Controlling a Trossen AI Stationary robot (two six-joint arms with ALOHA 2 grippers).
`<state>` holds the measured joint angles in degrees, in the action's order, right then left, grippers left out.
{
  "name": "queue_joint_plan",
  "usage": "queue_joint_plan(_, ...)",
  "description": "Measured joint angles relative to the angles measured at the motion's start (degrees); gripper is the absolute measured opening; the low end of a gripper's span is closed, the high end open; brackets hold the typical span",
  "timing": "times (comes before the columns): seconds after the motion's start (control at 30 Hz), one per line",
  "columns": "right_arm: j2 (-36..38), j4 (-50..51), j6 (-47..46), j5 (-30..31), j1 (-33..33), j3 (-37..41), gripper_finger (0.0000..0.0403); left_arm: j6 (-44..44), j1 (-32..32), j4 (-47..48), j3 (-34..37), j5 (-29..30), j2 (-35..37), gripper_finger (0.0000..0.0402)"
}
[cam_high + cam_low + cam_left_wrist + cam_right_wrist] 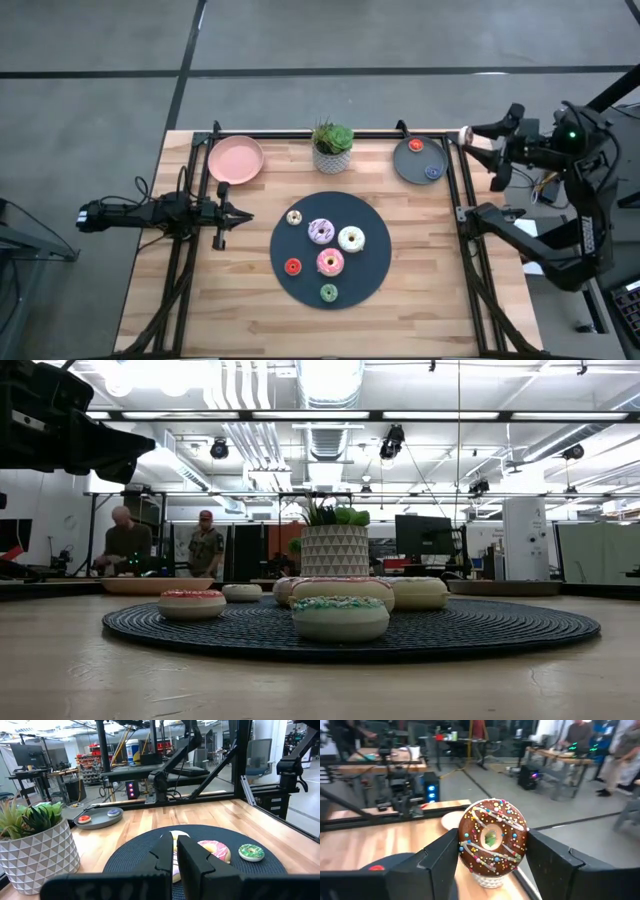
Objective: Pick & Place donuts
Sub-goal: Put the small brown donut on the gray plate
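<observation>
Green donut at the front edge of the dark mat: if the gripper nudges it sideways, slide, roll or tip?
Likely slides: the green donut lies flat on the ribbed dark mat, low and wide, so tipping looks unlikely. Rolling would need it on edge. The mat's ribs may drag it a little. It looks rigid and probably light.

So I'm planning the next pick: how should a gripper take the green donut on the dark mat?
Probably from straight above. The green donut lies flat near the edge of the dark mat, clear of the pink donut. Fingers could close across its outer rim from two opposite sides, since the hole looks too small to enter.
</observation>
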<state>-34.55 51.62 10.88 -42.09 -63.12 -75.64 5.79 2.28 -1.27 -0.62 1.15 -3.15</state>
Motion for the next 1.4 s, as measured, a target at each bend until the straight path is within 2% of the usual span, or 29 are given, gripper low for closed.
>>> queue_joint_plan(0.27, -4.5, 0.5, -4.2, 0.1, 3.6, 0.0, 0.021, 0.0, 0.0, 0.0, 0.0, 0.0, 0.0, 0.0)
queue_joint_plan(0.47, -9.0, 7.7, -3.2, 0.4, 3.6, 0.1, 0.021, 0.0, 0.0, 0.0, 0.0, 0.0, 0.0, 0.0)
queue_joint_plan(0.63, -13.2, 12.8, -1.8, 5.0, 3.6, 0.2, 0.021, 0.0, 0.0, 0.0, 0.0, 0.0, 0.0, 0.0)
queue_joint_plan(0.97, -20.8, 13.3, 1.0, 6.7, 3.7, 0.4, 0.021, 0.0, 0.0, 0.0, 0.0, 0.0, 0.0, 0.0)
queue_joint_plan(1.17, -25.5, 13.4, -0.5, 9.3, 3.7, 0.4, 0.021, 0.0, 0.0, 0.0, 0.0, 0.0, 0.0, 0.0)
queue_joint_plan(1.4, -31.0, 13.1, -0.6, 9.7, 5.5, 0.4, 0.021, 0.0, 0.0, 0.0, 0.0, 0.0, 0.0, 0.0)
